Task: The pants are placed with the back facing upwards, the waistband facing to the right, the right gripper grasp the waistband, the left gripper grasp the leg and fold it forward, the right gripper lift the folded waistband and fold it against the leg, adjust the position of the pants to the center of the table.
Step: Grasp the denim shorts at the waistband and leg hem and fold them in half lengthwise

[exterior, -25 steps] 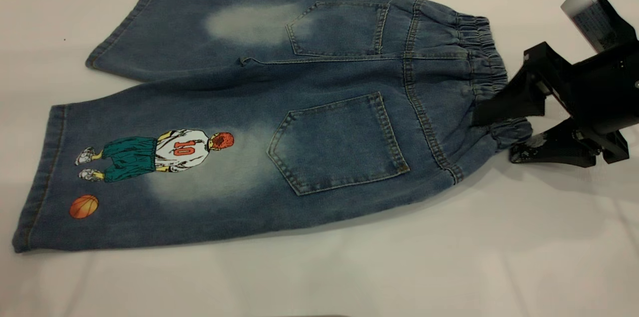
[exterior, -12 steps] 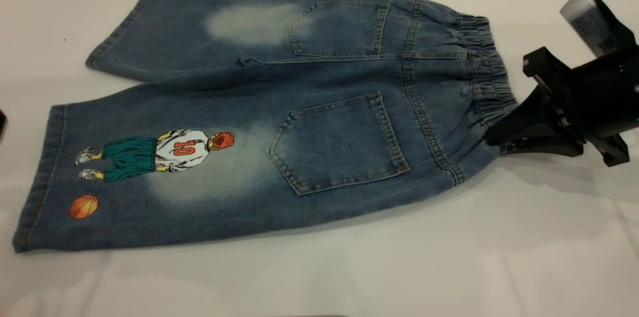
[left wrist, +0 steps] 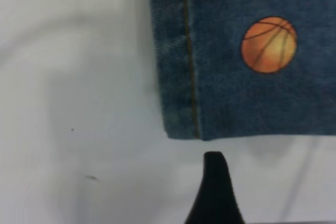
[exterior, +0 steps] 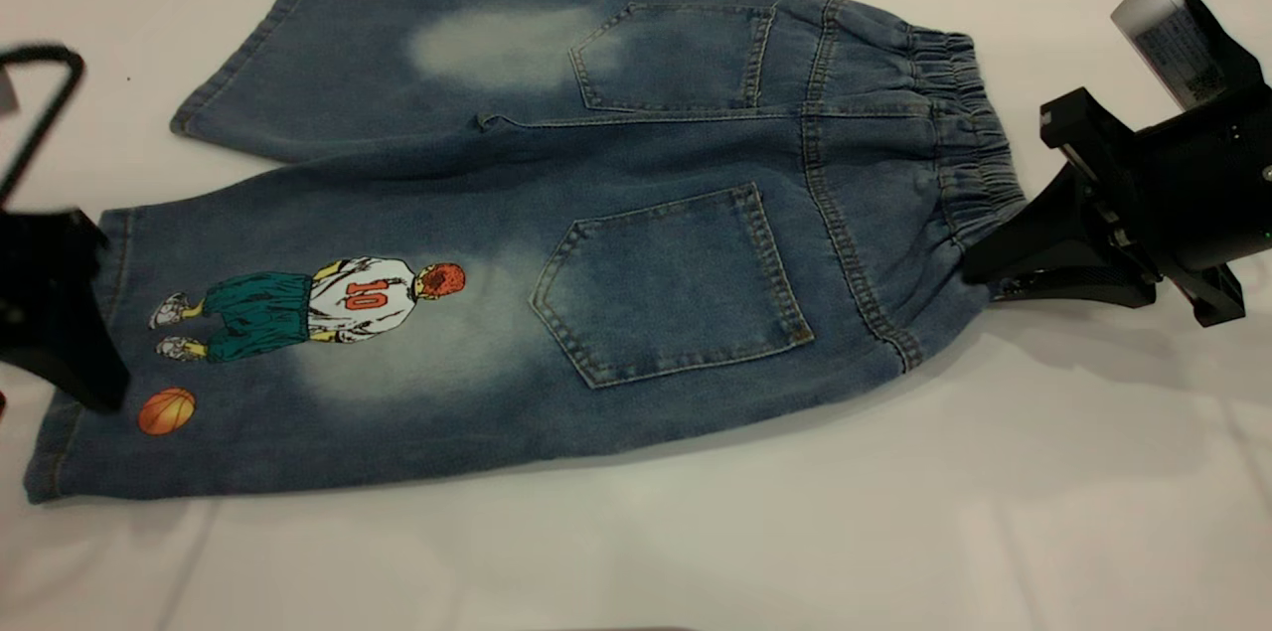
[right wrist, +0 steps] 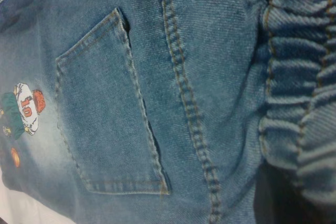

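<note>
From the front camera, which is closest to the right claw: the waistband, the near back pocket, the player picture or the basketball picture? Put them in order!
From the right claw:
1. Waistband, right end, touching it.
2. Near back pocket, middle.
3. Player picture, near leg.
4. Basketball picture, far left, by the hem.

It looks like a robot test room. A plain white worktop [exterior: 696, 532] fills the view, bare like a lab bench, with black robot arms reaching in from both sides.
</note>
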Action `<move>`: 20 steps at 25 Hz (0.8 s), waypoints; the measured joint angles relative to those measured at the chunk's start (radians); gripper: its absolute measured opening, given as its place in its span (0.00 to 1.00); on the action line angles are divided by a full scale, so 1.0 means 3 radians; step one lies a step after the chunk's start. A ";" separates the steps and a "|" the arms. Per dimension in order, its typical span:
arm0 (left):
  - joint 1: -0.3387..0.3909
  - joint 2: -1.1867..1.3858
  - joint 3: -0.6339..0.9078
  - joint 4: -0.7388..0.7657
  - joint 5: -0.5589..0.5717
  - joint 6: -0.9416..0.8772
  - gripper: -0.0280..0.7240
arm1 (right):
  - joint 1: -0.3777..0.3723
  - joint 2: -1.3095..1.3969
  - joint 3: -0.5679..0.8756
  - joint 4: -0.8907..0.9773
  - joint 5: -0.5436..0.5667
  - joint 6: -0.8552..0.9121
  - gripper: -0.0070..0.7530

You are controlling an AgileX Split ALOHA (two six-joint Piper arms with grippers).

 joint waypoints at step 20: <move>0.0000 0.0302 -0.0006 0.0215 -0.0213 0.0017 0.71 | 0.0000 0.0000 0.0000 -0.0018 0.0004 -0.0016 0.06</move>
